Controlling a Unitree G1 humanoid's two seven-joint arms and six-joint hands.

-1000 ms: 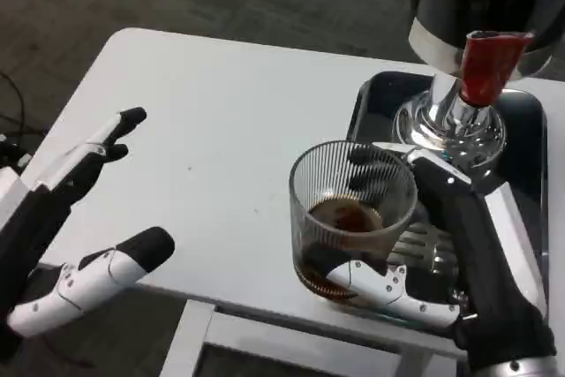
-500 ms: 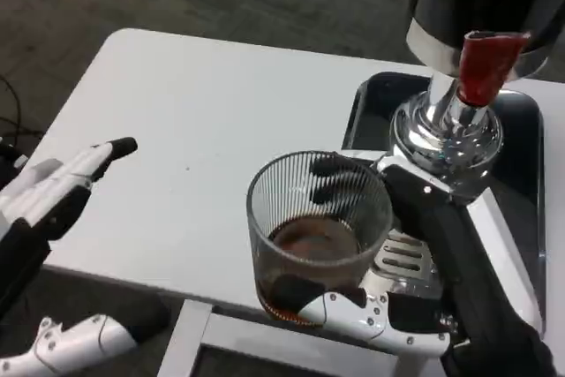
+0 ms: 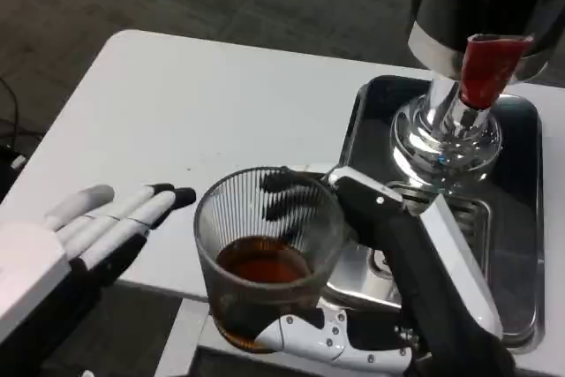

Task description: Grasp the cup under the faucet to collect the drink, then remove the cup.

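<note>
At the tabletop's near edge:
cup: upright, drink in the bottom, clear of the faucet and left of the drip tray.
right hand: fingers clamped round the cup from its right side.
left hand: just left of the cup, fingers apart, holding nothing.
key relation: cup sat between both hands; right one held it up in the air.

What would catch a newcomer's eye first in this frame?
The ribbed glass cup with dark drink in its bottom, gripped by the right hand at the table's near edge. Behind it, the red faucet over the shiny drip tray; the left hand moves toward the cup, fingers extended.
</note>
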